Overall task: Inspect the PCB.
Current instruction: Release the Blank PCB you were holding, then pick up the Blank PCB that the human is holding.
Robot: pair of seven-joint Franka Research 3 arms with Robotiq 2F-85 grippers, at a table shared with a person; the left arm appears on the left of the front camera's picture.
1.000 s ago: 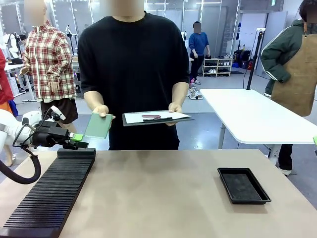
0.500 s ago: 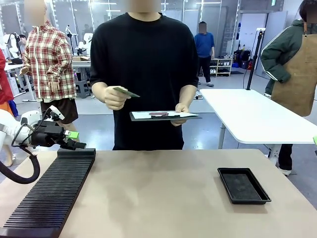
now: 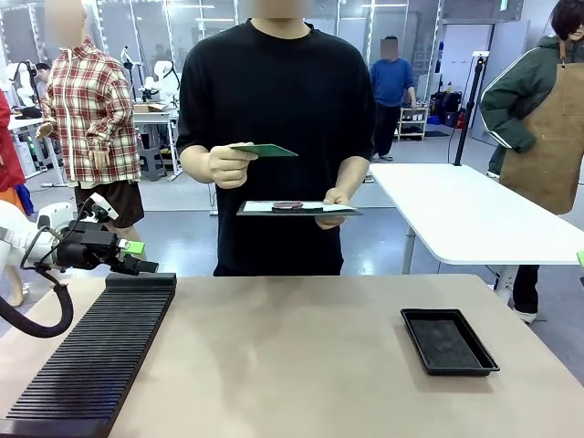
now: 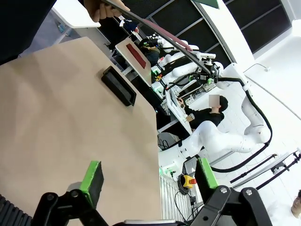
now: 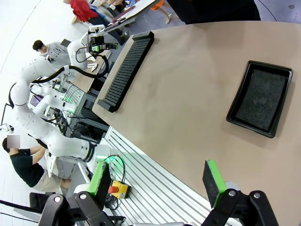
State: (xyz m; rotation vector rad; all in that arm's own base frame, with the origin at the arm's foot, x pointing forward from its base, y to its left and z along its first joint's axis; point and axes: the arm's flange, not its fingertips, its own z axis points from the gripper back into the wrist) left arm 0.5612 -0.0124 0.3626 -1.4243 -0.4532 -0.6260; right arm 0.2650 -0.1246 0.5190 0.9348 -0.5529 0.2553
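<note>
Left gripper (image 3: 139, 258): jaws spread wide, nothing between the green pads. It hangs level off the table's (image 3: 292, 365) far left corner, just past the far end of the ribbed black rack (image 3: 91, 356). Its wrist view (image 4: 148, 175) shows the same wide gap, with bare tabletop beyond it.

Right gripper (image 5: 155, 182): jaws wide apart, holding nothing. It is poised over the table's near edge, with the black tray (image 5: 261, 99) ahead of it and the rack (image 5: 127, 70) farther across.

PCB (image 3: 265, 151): in the air at chest height, roughly level. The person's right hand (image 3: 230, 166) pinches it at one end, well apart from both grippers. It sits above the clipboard (image 3: 297, 209) without touching it.

The person's left hand (image 3: 330, 197) holds the clipboard flat. On the white paper lies a dark reddish item, too small to identify.

The black tray (image 3: 449, 341) rests on the right part of the table.
</note>
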